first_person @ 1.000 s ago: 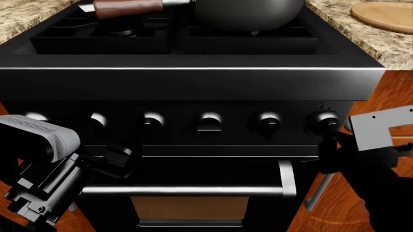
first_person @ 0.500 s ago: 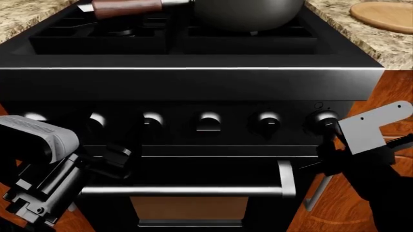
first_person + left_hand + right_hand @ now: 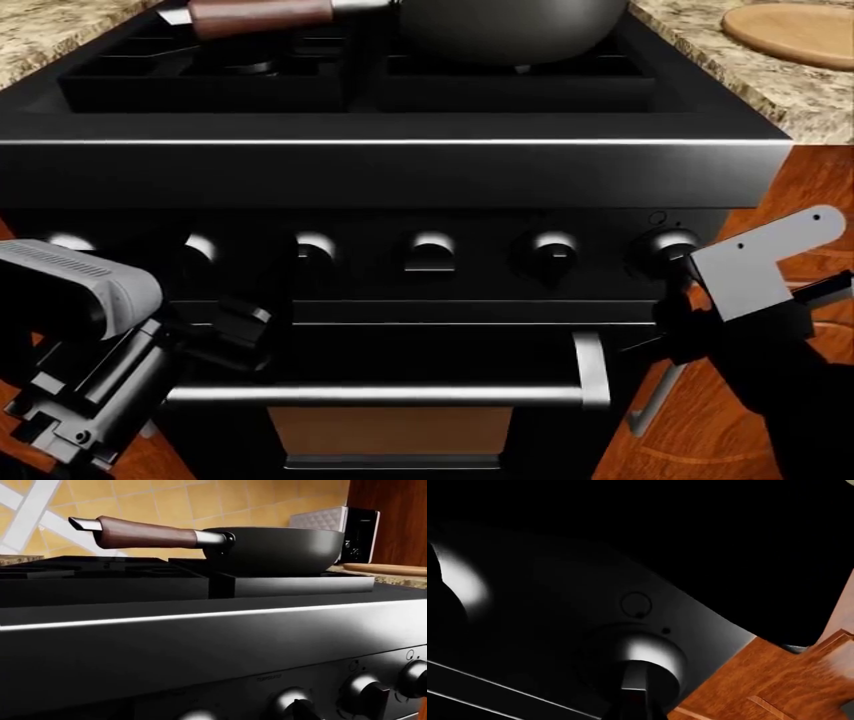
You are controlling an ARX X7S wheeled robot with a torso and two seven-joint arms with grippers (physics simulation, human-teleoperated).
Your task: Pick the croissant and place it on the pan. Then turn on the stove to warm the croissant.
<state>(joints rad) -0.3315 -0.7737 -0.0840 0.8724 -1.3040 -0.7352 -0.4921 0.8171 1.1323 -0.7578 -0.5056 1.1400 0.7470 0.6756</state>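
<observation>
**Right arm at the end knob; croissant not visible**

The croissant cannot be seen in any view. The pan [image 3: 514, 25] sits on the right-hand grate of the stove [image 3: 400, 165], and its deep dark wall hides the inside from both the head camera and the low left wrist camera, so whether the pastry lies in it cannot be confirmed. The wooden handle [image 3: 143, 532] points away to the robot's left, clear of the control panel.

Six silver-tipped knobs run across the stove front. The right gripper [image 3: 678, 300] is pressed in at the rightmost knob [image 3: 671, 247], just beside the cabinet edge; its fingers are lost in black against the black panel, so I cannot tell whether they stand apart or are closed on the knob. The right wrist view shows that knob [image 3: 644, 655] very near, with a dark finger-like shape overlapping its lower side. In my judgement the step in hand is turning on the burner, and the arm is low and level because the knob faces forward.

The left gripper [image 3: 247, 335] hangs before the oven door above the steel oven handle [image 3: 387, 395], touching nothing that I can see; its jaw state is also not readable. It appears parked out of the way.

A round wooden board [image 3: 794, 30] lies on the granite counter [image 3: 747, 75] to the right, and a toaster [image 3: 333, 532] stands behind the pan
</observation>
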